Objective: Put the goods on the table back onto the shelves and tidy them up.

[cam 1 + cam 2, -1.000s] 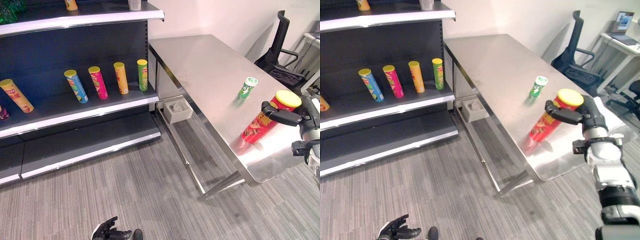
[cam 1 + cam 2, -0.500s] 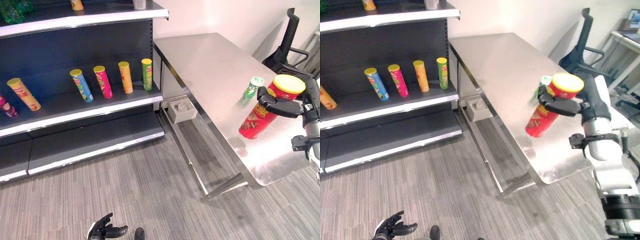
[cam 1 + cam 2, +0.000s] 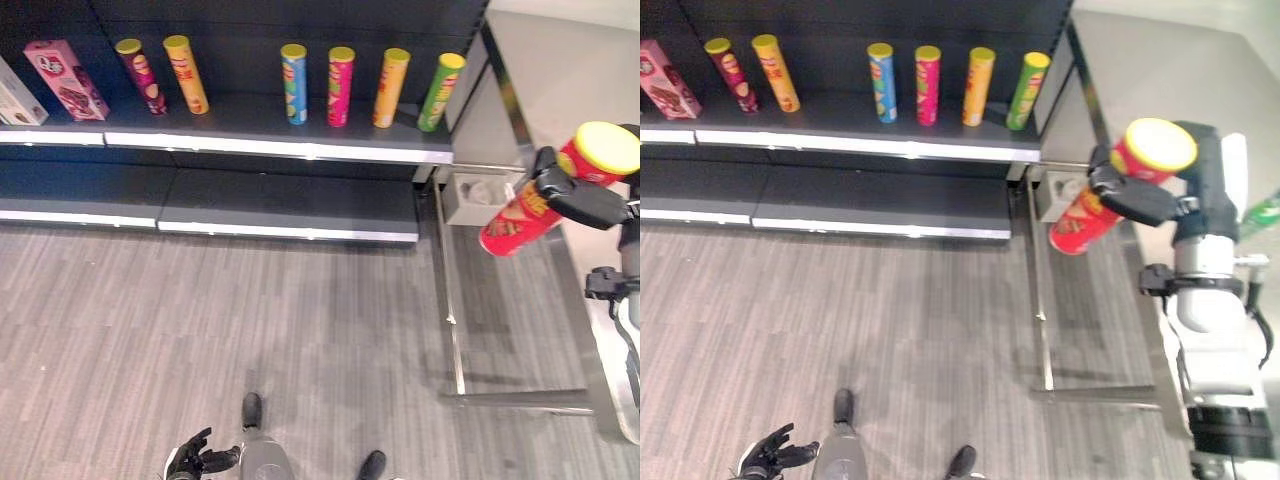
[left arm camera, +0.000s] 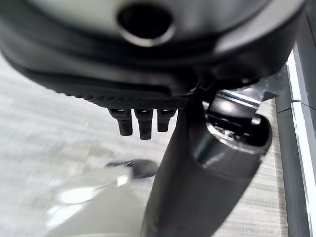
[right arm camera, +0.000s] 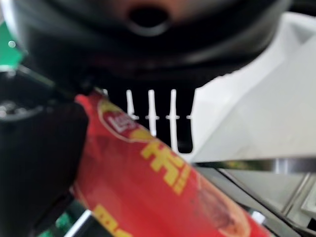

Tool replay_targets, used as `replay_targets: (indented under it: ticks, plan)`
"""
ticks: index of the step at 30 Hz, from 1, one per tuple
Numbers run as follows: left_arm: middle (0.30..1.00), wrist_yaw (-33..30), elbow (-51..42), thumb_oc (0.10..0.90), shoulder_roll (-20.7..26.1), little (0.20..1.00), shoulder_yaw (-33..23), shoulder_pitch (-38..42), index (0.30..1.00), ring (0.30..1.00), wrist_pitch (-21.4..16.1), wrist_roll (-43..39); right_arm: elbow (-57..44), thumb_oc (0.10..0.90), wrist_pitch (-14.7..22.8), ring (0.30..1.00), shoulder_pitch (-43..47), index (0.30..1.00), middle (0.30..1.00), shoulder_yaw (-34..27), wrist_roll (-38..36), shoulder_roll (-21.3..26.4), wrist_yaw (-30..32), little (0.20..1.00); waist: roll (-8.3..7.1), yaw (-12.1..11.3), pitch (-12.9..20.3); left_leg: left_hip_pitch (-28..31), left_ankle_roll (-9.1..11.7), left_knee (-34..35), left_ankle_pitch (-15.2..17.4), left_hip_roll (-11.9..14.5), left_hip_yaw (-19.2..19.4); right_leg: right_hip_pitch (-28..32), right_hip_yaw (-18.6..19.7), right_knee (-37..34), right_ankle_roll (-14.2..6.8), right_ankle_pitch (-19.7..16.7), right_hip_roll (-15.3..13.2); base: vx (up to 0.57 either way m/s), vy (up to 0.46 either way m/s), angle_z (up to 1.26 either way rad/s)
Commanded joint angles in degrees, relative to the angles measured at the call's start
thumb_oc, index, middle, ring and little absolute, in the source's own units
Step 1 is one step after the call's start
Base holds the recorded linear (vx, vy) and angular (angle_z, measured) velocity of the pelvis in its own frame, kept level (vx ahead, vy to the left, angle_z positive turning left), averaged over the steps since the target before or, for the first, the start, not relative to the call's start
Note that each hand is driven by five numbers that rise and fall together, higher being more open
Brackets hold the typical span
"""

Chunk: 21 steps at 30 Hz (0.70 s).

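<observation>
In the left eye view, the right hand (image 3: 580,195) at about 3 o'clock is wrapped around a red can with a yellow lid (image 3: 545,190), holding it tilted in the air, lid toward 2 o'clock, over the near edge of the steel table (image 3: 585,85). Just beyond the can's base, toward 9 o'clock, a small grey box (image 3: 475,198) sits under the table by the shelf's end. Along the shelf (image 3: 280,148) at 12 o'clock stand a blue can (image 3: 294,84), a pink can (image 3: 340,86), an orange can (image 3: 390,88) and a green can (image 3: 440,92), with a maroon can (image 3: 138,76), a yellow-orange can (image 3: 186,75) and a pink carton (image 3: 66,80) farther toward 10 o'clock. The left hand (image 3: 196,460) hangs at 7 o'clock over the grey carpet (image 3: 200,320), fingers spread loose and holding nothing. In the right eye view, the same red can sits at 2 o'clock, and a green bottle (image 3: 1262,214) peeks in at 3 o'clock on the table. In the left wrist view, the left hand's fingers (image 4: 140,123) hang straight above the carpet. In the right wrist view, thumb and fingers (image 5: 150,116) clasp the red can.
</observation>
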<state>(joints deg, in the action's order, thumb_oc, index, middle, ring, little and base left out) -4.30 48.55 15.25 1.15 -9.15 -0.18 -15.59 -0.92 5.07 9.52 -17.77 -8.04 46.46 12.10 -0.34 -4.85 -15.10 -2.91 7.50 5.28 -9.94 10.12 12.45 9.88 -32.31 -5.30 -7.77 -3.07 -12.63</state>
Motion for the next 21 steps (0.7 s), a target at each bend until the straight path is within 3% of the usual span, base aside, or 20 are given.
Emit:
replay_targets:
  ticks: [1, 2, 3, 4, 6, 8, 11, 12, 13, 17, 19, 20, 21]
  plan:
    - [0.9, 0.6, -4.0, 0.8, 5.5, 0.9, 1.5, 1.2, 0.9, 0.9, -3.2, 3.1, -8.1, 0.4, 4.9, 0.3, 6.1, 0.3, 0.3, 0.6, 2.1, 5.7, 0.8, 0.3, -2.37, -1.3, 9.0, 0.1, -1.8, -1.2, 6.5, -2.2, -1.5, -1.2, 3.2, 7.7, -5.3, -0.8, -10.2, 0.24, 0.645, 0.51]
    - [0.9, 0.6, -4.7, 0.8, 6.2, 0.9, 1.1, 1.0, 0.9, 0.9, -3.2, 3.1, -8.2, 0.4, 4.7, 0.3, 7.1, 0.3, 0.3, 1.9, 2.6, 5.4, 0.7, 0.3, -2.25, -1.5, 8.5, 1.2, -3.4, -0.9, 7.6, -4.6, -0.5, -2.9, 3.0, 12.3, -5.3, -3.8, -13.4, 0.11, 0.393, 0.31]
    - [0.9, 0.6, -4.8, 0.8, 6.2, 0.9, 1.0, 0.9, 0.9, 0.9, -3.2, 3.1, -8.2, 0.4, 4.6, 0.3, 7.3, 0.3, 0.3, 2.0, 2.7, 5.4, 0.7, 0.3, -2.48, -1.6, 8.5, 1.2, -3.6, -0.9, 7.7, -4.9, -0.3, -3.2, 3.3, 12.7, -5.4, -3.6, -13.8, 0.17, 0.458, 0.01]
    - [0.9, 0.8, -5.6, 0.8, 7.3, 0.9, 0.6, 0.8, 0.9, 0.9, -2.8, 3.5, -9.0, 0.4, 4.4, 0.3, 6.9, 0.3, 0.3, 2.5, 3.0, 4.6, -0.1, 0.3, -2.08, -1.0, 7.8, 2.2, -4.9, -0.4, 8.7, -6.4, -0.6, -5.8, 5.9, 18.3, -4.2, -4.1, -13.9, 0.13, 0.286, -0.12]
    - [0.9, 0.7, -6.0, 0.8, 7.4, 0.9, 0.2, 1.0, 0.9, 0.9, -2.9, 3.1, -9.4, 0.4, 4.5, 0.3, 6.0, 0.3, 0.3, 2.1, 2.9, 4.3, -0.6, 0.3, -1.33, 0.4, 6.7, 3.6, -5.7, -0.3, 9.4, -7.4, -1.5, -10.3, 11.7, 21.2, -2.6, -0.9, -9.1, 0.16, 0.287, 0.17]
    - [0.9, 0.9, -6.5, 0.8, 6.9, 0.9, -0.3, 0.7, 0.9, 0.9, -3.0, 2.2, -9.6, 0.4, 4.8, 0.3, 6.9, 0.3, 0.3, 2.5, 1.8, 3.8, -0.6, 0.3, -0.63, 0.7, 6.0, 4.9, -5.8, -0.3, 10.2, -7.6, -1.9, -12.5, 12.9, 18.6, -1.6, 2.4, -4.5, 0.17, 0.116, 0.45]
    - [0.9, 1.2, -7.0, 0.8, 6.2, 0.9, -0.6, 0.3, 0.9, 0.9, -2.8, 1.5, -9.5, 0.4, 5.2, 0.3, 6.9, 0.3, 0.3, 3.1, 1.3, 2.9, -0.7, 0.3, -1.12, 1.4, 4.8, 6.6, -6.3, -0.3, 11.1, -9.0, -3.6, -16.3, 14.1, 13.5, -1.0, 2.1, 2.5, 0.14, 0.031, 0.12]
    - [0.9, 1.2, -7.0, 0.8, 6.2, 0.9, -0.6, 0.4, 0.9, 0.9, -2.8, 1.5, -9.5, 0.4, 5.2, 0.3, 7.0, 0.3, 0.3, 3.1, 1.3, 2.9, -0.7, 0.3, -1.13, 1.5, 4.8, 6.4, -6.3, -0.3, 10.9, -9.0, -3.6, -16.3, 14.0, 13.1, -0.9, 1.7, 2.5, 0.21, 0.046, 0.27]
    - [0.9, 1.3, -7.0, 0.8, 5.4, 0.9, -0.4, 0.9, 0.9, 0.9, -2.7, 1.3, -9.3, 0.4, 5.3, 0.3, 6.3, 0.3, 0.3, 3.4, 1.8, 2.8, -0.6, 0.3, -1.82, 2.2, 4.2, 7.8, -6.4, -0.3, 12.0, -10.3, -5.5, -18.4, 16.5, 9.6, -1.4, 0.4, 6.1, 0.17, 0.037, 0.43]
    - [0.9, 1.7, -7.5, 0.8, 3.6, 0.9, 0.8, 1.2, 0.9, 0.9, -3.0, 2.1, -9.1, 0.4, 5.4, 0.3, 6.2, 0.3, 0.3, 3.5, 1.3, 3.0, -0.9, 0.3, -3.08, 2.8, 4.8, 8.8, -6.9, -0.6, 13.3, -12.0, -7.8, -16.5, 19.7, 4.8, -0.8, -1.3, 7.8, 0.21, -0.026, 0.73]
    - [0.9, 1.6, -8.7, 0.8, 2.4, 0.9, 1.0, 0.4, 0.9, 0.9, -2.9, 0.0, -8.8, 0.4, 6.0, 0.3, 6.7, 0.3, 0.3, 4.4, 0.2, 2.9, -1.1, 0.3, -3.56, 2.4, 5.0, 7.1, -6.2, -8.1, 17.3, -11.4, -7.8, -13.6, 18.1, 2.8, -0.4, -1.4, 7.8, 0.26, -0.164, 0.5]
    - [0.9, 1.7, -10.1, 0.8, 1.9, 0.9, 1.6, 0.0, 0.9, 0.9, -2.7, -0.9, -9.5, 0.4, 6.0, 0.3, 6.3, 0.3, 0.3, 4.4, 0.2, 2.5, -1.3, 0.3, -4.17, 1.8, 3.8, 1.9, -3.9, -19.1, 18.9, -10.5, -7.4, -11.0, 16.3, 2.7, 1.0, 0.2, 6.9, 0.15, -0.134, 0.33]
    - [0.9, 1.6, -10.2, 0.8, 1.9, 0.9, 1.6, 0.0, 0.9, 0.9, -2.7, -0.9, -9.5, 0.4, 6.0, 0.3, 6.3, 0.3, 0.3, 4.3, 0.2, 2.5, -1.3, 0.3, -4.11, 1.9, 3.8, 1.2, -3.8, -20.2, 19.4, -10.3, -7.6, -11.1, 16.1, 2.7, 1.0, 0.3, 7.0, 0.09, -0.091, 0.55]
